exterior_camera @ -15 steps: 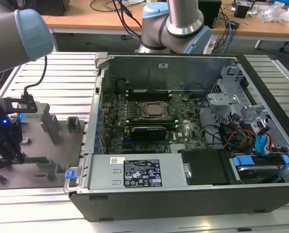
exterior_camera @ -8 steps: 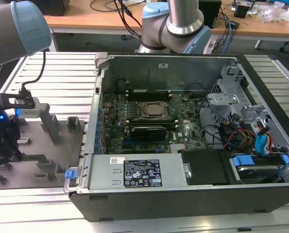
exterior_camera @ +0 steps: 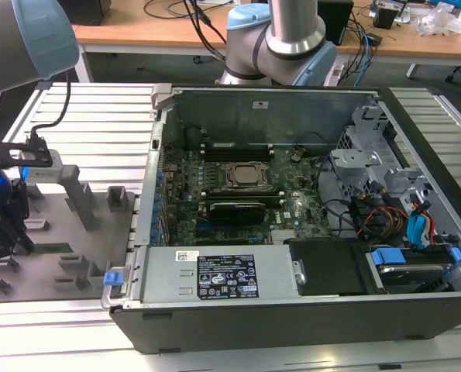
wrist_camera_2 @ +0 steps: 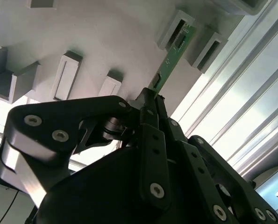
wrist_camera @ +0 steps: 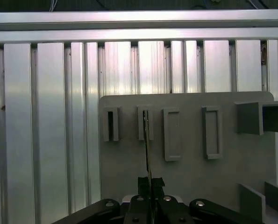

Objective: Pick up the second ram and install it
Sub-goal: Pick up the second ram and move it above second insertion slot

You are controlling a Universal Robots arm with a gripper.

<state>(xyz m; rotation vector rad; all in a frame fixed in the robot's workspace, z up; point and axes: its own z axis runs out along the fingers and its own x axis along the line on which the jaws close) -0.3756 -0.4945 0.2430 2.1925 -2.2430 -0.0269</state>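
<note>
1. My gripper (wrist_camera_2: pixel 152 95) is clamped narrow on the second ram (wrist_camera_2: pixel 172 58). Both fingers (wrist_camera_2: pixel 147 119) are pinched on the near end of the green stick.
2. In the second wrist view the ram runs straight out from my fingertips. It lies flat-side to the cam, w/ small dark chips showing on the board.
3. In the first wrist view the ram (wrist_camera: pixel 147 154) is edge-on, a thin line from my gripper (wrist_camera: pixel 150 181) out to a slot block (wrist_camera: pixel 140 126).
4. The ram's far end is at that slot block (wrist_camera_2: pixel 174 28). Can't tell if it's seated in the slot or just above it.
5. That block is one of a row of grey blocks on the grey tray (wrist_camera: pixel 190 186). The blocks either side look open, w/ nothing in them.
6. The tray lies on the ribbed aluminium table (wrist_camera: pixel 50 140).
7. In the exterior view my gripper (exterior_camera: pixel 4 236) is at the lower left of the frame, low over the tray (exterior_camera: pixel 56 217).
8. The open PC case (exterior_camera: pixel 416 101) sits at the exterior view's right of the tray, well apart from my gripper.
9. The CPU socket (exterior_camera: pixel 244 175) is mid-board inside the case.
</note>
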